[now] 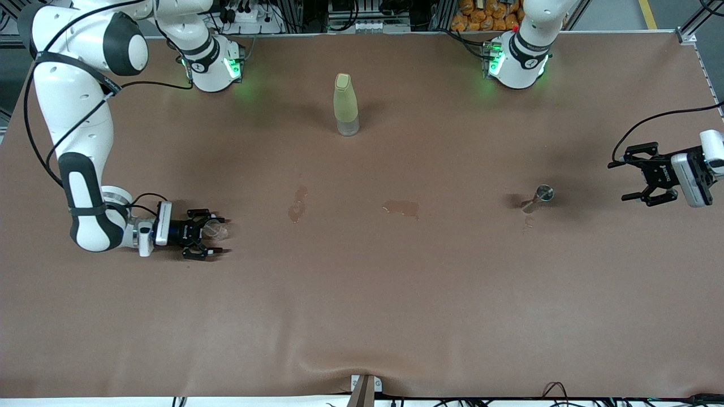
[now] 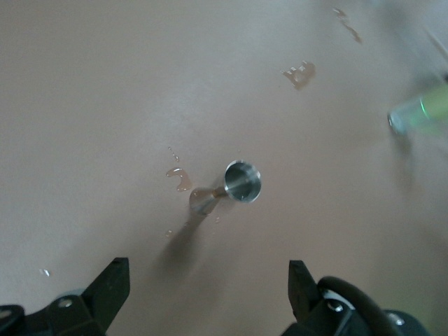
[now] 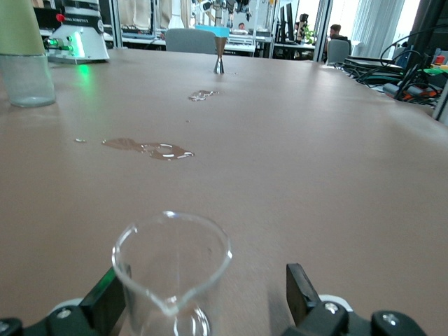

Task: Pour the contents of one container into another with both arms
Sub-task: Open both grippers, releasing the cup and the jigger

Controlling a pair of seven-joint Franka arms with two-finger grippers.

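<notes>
Beaker [image 3: 171, 276] between right pincer [image 1: 210, 238] fingers, spread | left pincer [image 1: 636, 181] moves

**What you cannot make out**

In the right wrist view the glass beaker [image 3: 171, 276] is cut off at six o'clock, so you cannot see its base. The left wrist view blurs the green-capped bottle [image 2: 420, 112] at three o'clock. The left arm [image 1: 704, 164] runs off the front view's edge.

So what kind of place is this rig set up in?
Likely a robotics lab or workshop: the brown-covered table carries only test props, office chairs and monitors stand around it, and equipment racks line its edge.
</notes>
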